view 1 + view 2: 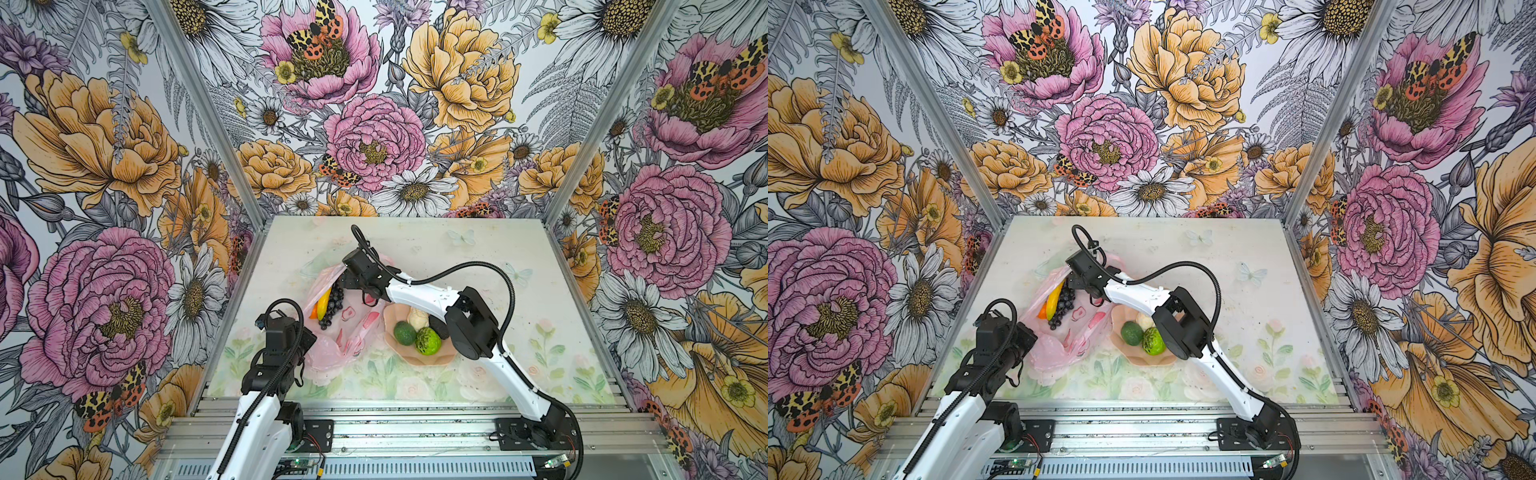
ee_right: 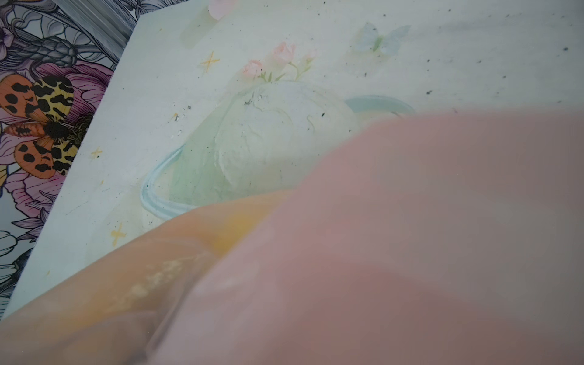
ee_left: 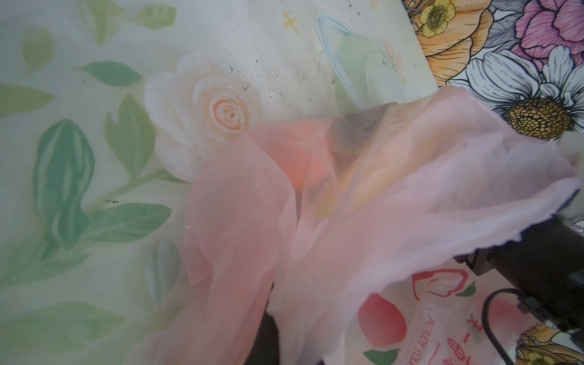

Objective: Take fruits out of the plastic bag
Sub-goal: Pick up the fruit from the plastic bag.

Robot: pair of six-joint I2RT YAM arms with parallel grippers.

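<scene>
With the left gripper (image 1: 309,347) clamped on the near edge of the bag (image 1: 332,353), the right gripper's (image 1: 347,282) spread cannot be told; just beside it lie banana (image 1: 324,302) and grapes (image 1: 332,305), and it risks snagging film.

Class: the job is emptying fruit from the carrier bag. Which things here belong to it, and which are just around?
Belong:
- plastic bag
- banana, grape bunch, inside the bag
- avocado, lime-green ball, pear, in the dish

Just around:
- peach dish
- table mat
</scene>
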